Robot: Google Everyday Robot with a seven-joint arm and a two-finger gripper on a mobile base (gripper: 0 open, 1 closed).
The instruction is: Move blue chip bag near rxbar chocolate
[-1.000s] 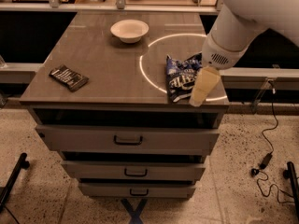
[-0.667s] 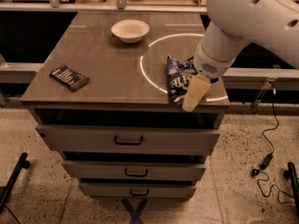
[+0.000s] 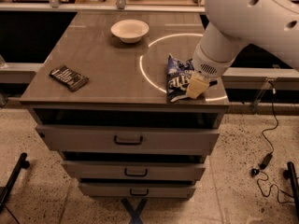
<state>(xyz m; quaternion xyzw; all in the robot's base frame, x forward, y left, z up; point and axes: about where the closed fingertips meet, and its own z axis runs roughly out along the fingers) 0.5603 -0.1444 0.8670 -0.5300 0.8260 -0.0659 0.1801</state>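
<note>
The task looks barely begun. The bag (image 3: pixel 178 77) sits at the lower right of the counter (image 3: pixel 107 59), near the front edge, and the bar (image 3: pixel 68 77) lies by the counter's left edge, well apart from it. The gripper (image 3: pixel 196 86) is down at the bag's right side, against the foil; whether it is spread or pinching the bag I cannot tell. What is left seems to be nearly everything: secure the bag, carry it left, and set it beside the bar. A bowl (image 3: pixel 130 30) stands at the upper middle, behind that path and likely no obstacle. 3 drawers (image 3: pixel 128 140) sit below the counter.
</note>
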